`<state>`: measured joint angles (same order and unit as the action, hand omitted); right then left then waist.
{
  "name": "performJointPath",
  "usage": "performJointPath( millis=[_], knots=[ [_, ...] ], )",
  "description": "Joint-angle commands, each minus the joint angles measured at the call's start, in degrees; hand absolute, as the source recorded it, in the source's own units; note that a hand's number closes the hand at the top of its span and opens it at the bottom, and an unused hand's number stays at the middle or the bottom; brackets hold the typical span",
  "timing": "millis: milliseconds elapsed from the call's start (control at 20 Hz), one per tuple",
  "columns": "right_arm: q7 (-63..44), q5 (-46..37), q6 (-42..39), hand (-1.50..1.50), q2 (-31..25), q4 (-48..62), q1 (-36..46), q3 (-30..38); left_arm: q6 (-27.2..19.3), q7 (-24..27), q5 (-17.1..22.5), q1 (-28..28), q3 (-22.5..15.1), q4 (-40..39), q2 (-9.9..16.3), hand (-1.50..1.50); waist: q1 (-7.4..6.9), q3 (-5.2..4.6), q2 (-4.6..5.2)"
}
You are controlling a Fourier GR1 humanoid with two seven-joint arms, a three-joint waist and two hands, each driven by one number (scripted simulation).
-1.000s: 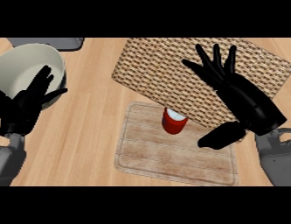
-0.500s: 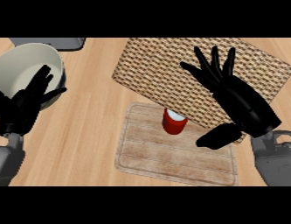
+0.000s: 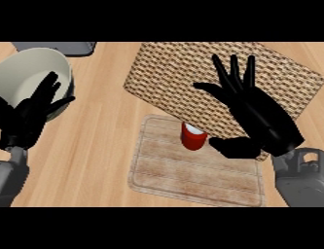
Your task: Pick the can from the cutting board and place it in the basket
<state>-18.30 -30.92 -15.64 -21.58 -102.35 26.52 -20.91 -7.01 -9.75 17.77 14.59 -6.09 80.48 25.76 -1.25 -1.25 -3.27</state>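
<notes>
One red can [image 3: 192,136] stood upright on your cutting board [image 3: 193,175], near its far edge, just beside the woven basket [image 3: 175,73]. Your right hand [image 3: 254,109] was spread flat above the basket, thumb close to the can. Your left hand [image 3: 28,114] rested open by the white bowl [image 3: 13,78] on the table [image 3: 99,136].

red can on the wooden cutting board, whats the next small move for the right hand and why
Probably bring the right hand in to close round the upright red can. The hand is open, fingers spread over the woven basket, its thumb just right of the can and not curled round it. The can stands near the far edge of the wooden cutting board. The left hand rests open by the white bowl.
</notes>
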Motion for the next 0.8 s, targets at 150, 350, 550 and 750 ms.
performJointPath(
  millis=[150,350,550,750],
  knots=[
    [0.8,-0.6,-3.0,1.5,1.7,10.0,-4.3,-5.6,-0.7,-1.3,-0.9,0.8,0.3,-1.3,0.5,0.0,-0.85,1.26,4.31],
    [0.4,-2.2,-2.7,1.5,2.6,10.3,-4.4,-6.6,-0.2,0.0,-1.4,-1.5,-1.0,-1.4,-0.5,0.0,-1.71,1.18,4.49],
    [-12.5,5.5,-6.1,1.5,12.6,4.3,-3.9,-5.8,0.1,-0.3,-0.6,-1.8,-0.4,-1.0,-0.2,0.0,-1.91,0.7,3.67],
    [-21.7,9.9,-4.0,1.5,21.0,1.3,-3.3,-4.8,0.3,-0.7,-0.8,-0.7,-1.0,-0.4,-0.2,0.0,-2.55,0.35,3.7]
  ],
)
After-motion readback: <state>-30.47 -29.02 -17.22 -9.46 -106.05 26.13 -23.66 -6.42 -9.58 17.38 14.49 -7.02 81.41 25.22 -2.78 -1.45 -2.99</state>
